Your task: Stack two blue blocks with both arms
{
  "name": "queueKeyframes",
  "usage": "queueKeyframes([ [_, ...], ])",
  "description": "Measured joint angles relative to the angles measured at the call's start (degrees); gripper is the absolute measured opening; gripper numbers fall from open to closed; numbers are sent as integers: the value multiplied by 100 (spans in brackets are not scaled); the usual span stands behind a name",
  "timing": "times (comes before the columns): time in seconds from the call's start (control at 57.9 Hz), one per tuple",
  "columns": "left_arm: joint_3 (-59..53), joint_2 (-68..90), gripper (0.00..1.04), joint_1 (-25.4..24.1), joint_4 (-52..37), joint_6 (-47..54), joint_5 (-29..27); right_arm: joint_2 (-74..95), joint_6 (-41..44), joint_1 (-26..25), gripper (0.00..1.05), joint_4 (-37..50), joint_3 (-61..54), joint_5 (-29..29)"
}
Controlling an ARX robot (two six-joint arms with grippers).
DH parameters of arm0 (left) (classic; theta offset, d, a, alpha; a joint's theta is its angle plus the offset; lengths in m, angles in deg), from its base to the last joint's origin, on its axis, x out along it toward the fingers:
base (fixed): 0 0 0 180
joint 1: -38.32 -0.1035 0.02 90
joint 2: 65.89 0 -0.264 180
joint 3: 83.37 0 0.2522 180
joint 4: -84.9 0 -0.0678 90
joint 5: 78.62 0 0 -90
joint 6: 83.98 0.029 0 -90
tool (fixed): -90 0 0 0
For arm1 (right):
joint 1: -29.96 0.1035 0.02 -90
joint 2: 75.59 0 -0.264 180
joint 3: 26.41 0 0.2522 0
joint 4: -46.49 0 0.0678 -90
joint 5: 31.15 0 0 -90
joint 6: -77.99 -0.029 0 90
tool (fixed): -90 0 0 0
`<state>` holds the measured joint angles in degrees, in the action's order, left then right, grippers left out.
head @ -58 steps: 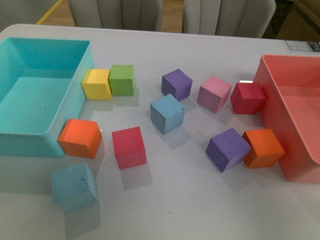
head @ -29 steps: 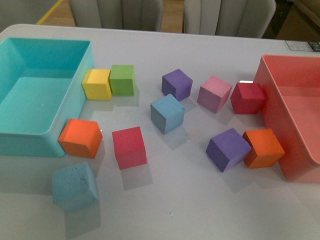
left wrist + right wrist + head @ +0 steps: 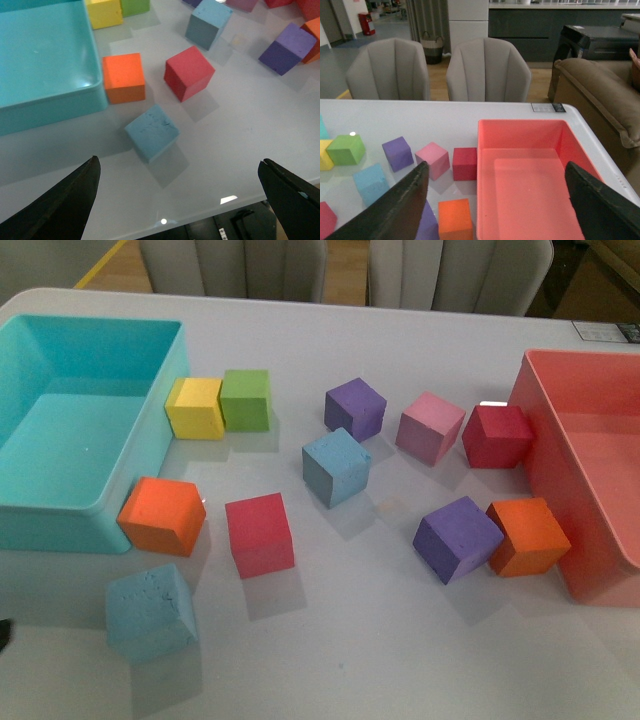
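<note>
Two light blue blocks lie apart on the white table. One blue block [image 3: 150, 612] sits near the front left, and the other blue block [image 3: 336, 466] is in the middle. The left wrist view shows the near block [image 3: 151, 132] a little ahead of my open left gripper [image 3: 177, 164], with the middle block [image 3: 207, 23] further off. My right gripper [image 3: 496, 166] is open and hangs over the salmon bin [image 3: 520, 127], with the middle blue block [image 3: 371, 182] far to one side. Both grippers hold nothing. In the front view only a dark sliver [image 3: 3, 632] of the left arm shows.
A turquoise bin [image 3: 172, 390] stands at the left and a salmon bin [image 3: 545, 455] at the right. Around the blue blocks lie an orange cube [image 3: 160, 516], a red cube [image 3: 260, 533], a purple cube [image 3: 456, 538], and several more coloured cubes. Chairs stand behind the table.
A dark sliver of the left arm has come into the front view at the lower left edge. No block has moved.
</note>
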<state>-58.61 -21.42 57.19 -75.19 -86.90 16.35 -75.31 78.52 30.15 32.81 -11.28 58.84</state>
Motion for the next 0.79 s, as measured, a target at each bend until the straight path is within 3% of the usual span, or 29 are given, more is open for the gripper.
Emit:
queueKeyframes([
  [0.19,173,2616,96,466,-1899,-645,-339,0,-4,0,96,0,-2,2],
  [0.293,531,3888,96,498,-2354,-1084,-476,0,-4,0,96,-2,-2,0],
  [0.483,1113,5296,96,479,-2479,-1681,-632,0,-4,0,96,-2,-2,0],
  [0.794,1740,6081,96,402,-2337,-1932,-938,0,-7,0,96,-2,0,2],
])
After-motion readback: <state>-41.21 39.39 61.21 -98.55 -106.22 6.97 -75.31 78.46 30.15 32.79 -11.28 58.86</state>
